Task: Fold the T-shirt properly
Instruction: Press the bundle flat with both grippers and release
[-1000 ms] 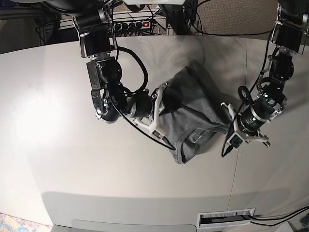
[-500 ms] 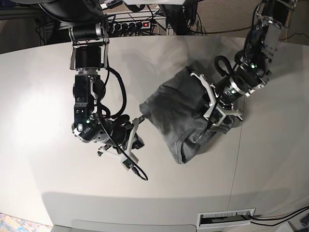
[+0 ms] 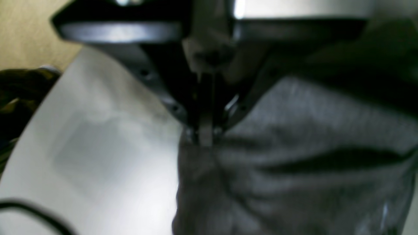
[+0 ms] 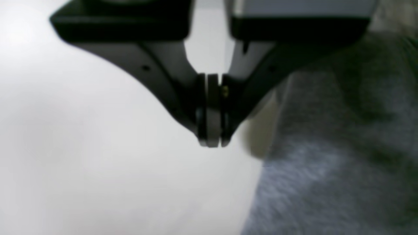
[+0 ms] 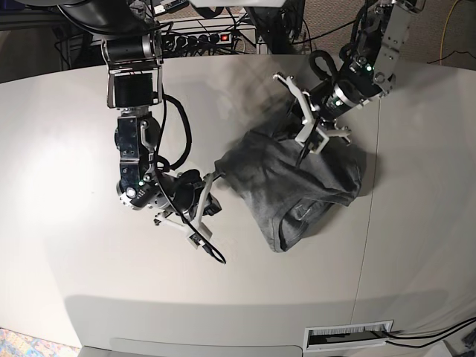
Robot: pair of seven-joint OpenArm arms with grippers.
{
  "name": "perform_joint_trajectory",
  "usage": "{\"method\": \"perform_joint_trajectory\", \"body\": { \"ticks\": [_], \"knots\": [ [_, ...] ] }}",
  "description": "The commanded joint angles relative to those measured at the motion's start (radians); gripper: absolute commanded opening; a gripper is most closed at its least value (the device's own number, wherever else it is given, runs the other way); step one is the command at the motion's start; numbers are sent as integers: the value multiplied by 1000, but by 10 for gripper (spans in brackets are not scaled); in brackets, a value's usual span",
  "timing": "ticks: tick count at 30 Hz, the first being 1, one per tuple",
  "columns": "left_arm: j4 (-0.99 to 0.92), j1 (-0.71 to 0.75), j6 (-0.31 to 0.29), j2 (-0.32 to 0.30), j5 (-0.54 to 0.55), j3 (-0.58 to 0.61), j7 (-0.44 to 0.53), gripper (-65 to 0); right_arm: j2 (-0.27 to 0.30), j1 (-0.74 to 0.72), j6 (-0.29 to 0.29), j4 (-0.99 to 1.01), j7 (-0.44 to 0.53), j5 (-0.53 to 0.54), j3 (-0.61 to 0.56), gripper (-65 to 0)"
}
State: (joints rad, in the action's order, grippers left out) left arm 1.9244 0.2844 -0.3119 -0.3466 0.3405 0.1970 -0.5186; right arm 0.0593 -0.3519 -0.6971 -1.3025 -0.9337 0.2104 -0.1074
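One heather-grey short-sleeved cotton T-shirt (image 5: 297,178) lies bunched on the pale grey tabletop (image 5: 74,134), right of centre in the base view, its ribbed neckline turned toward the near edge. It is the only garment here.

Two arms work over it. The left gripper (image 5: 306,145) comes in from the far right of the base view, and its fingers (image 3: 205,130) are pressed together in the air above the shirt, with grey cloth lying below the tips in the left wrist view. The right gripper (image 5: 214,178) sits at the shirt's left corner; its fingers (image 4: 210,111) are closed flat against each other, and the right wrist view shows only bare tabletop under them, the cloth edge lying just beside (whether a thread of fabric is caught there I cannot tell).

Open room is broad on the base view's left and along the near side. To the right, a seam in the tabletop runs close past the shirt. A black cable (image 5: 208,249) trails from the right arm onto the surface.
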Motion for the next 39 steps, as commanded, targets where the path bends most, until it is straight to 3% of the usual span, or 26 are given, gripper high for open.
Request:
{"method": "perform_joint_trajectory", "body": {
  "ticks": [1,7,13,18,24,29,34,39],
  "knots": [
    [4,4,-3,-3,-3,-3,36,-650,-5,-27,-1,-6,25,18,2,-650],
    [-95,16,-3,-3,-51,-3,102,-650,-12,26,-1,12,21,60,-8,-650],
    [-168,12,-3,-19,-205,-4,125,-650,-12,87,-1,11,-10,61,-97,-650],
    [-188,6,2,-124,-230,-4,138,-650,-12,95,-1,11,-18,62,-193,-650],
    [-189,-5,115,-277,-285,-4,189,-650,-12,95,-1,10,-70,131,-241,-650],
    [-188,-21,148,-348,-285,-5,197,-650,-8,90,-1,3,-78,147,-235,-650],
    [-101,-24,167,-352,-257,-6,158,-650,20,78,-1,-15,-73,146,-180,-650],
    [116,-24,219,-352,-246,-6,49,-650,38,78,-1,-37,-79,161,-35,-650]
  ]
}}
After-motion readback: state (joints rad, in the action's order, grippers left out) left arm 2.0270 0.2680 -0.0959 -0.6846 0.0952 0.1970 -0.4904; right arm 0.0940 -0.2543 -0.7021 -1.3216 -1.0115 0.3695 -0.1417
